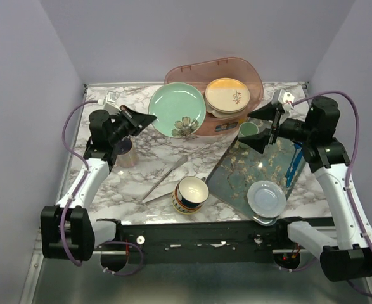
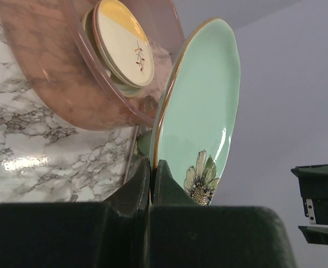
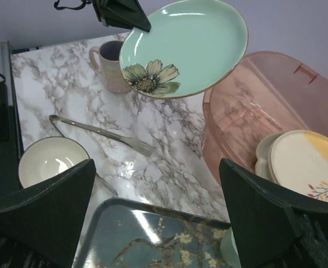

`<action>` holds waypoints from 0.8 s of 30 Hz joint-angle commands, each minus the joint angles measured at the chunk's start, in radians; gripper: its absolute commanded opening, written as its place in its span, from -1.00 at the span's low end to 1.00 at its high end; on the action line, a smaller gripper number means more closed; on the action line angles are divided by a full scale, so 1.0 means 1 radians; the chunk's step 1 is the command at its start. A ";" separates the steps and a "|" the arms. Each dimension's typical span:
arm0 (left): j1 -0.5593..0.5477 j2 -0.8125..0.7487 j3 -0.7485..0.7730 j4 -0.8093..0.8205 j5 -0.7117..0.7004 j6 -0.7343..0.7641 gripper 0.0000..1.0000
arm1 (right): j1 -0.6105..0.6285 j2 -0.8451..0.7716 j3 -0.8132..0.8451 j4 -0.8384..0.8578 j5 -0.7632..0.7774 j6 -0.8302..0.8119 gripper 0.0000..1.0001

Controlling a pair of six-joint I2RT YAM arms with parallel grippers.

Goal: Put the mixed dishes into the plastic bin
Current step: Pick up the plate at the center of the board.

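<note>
Left pincer (image 1: 149, 118): clenched tight on the 9 o'clock rim of the round mint-green ceramic plate with the painted flower (image 1: 177, 109); a thin edge bite, likely the only purchase on so flat a dish.
Plate attitude: airborne and roughly level, face up, plain from above; ready, at a guess, for carrying in over the wall.
Plate position: up at 12 o'clock of the worktop (image 1: 154, 149), overlapping the 8 o'clock corner of the large translucent pink plastic bin (image 1: 236, 63); not yet inside.
Bin contents: round yellow-and-cream plate with a sprig motif (image 1: 227, 94) stacked on a beige bowl (image 3: 262, 159), both toward 3 o'clock; seemingly bare floor toward 9 o'clock, right beside the hanging green plate.
Right pincer (image 1: 262, 128): released, spread wide, grasping nothing; hovering at 3 o'clock over the far corner of the flat floral-printed tray (image 1: 249, 171), out of the plate's path.
Edges to mind: near-left bin rim just under the plate; stacked plate's rim close on the far side; shallow entry probably safest.
Open room: bare marble between bin and the long metal tongs (image 1: 166, 177) at 6 o'clock.
Waiting: navy-and-yellow patterned bowl (image 1: 191, 193) at 6 o'clock, pale lilac mug (image 1: 125, 154) at 9 o'clock beside the left arm.
</note>
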State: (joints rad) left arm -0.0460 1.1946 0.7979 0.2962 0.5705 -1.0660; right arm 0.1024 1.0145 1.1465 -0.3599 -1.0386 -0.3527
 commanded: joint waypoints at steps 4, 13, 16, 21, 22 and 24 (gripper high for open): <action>-0.063 -0.072 -0.035 0.167 0.012 0.000 -1.00 | -0.007 0.090 -0.005 0.058 -0.133 0.329 0.99; -0.092 -0.099 -0.072 0.204 0.000 0.001 -1.00 | -0.007 0.105 -0.122 0.182 -0.034 0.558 0.99; -0.104 -0.096 -0.077 0.212 0.003 -0.005 -1.00 | -0.007 0.108 -0.172 0.262 0.046 0.664 0.98; -0.115 -0.101 -0.083 0.224 -0.001 -0.008 -1.00 | -0.006 0.148 -0.199 0.315 0.121 0.777 0.88; -0.117 -0.099 -0.083 0.222 0.000 -0.008 -1.00 | -0.001 0.151 -0.202 0.329 0.118 0.793 0.87; -0.124 -0.095 -0.085 0.225 0.002 -0.011 -1.00 | 0.011 0.168 -0.202 0.354 0.112 0.836 0.82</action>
State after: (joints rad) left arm -0.1570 1.1416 0.7044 0.3798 0.5686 -1.0439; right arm 0.1024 1.1591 0.9550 -0.1123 -0.9737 0.3481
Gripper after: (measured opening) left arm 0.019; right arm 0.940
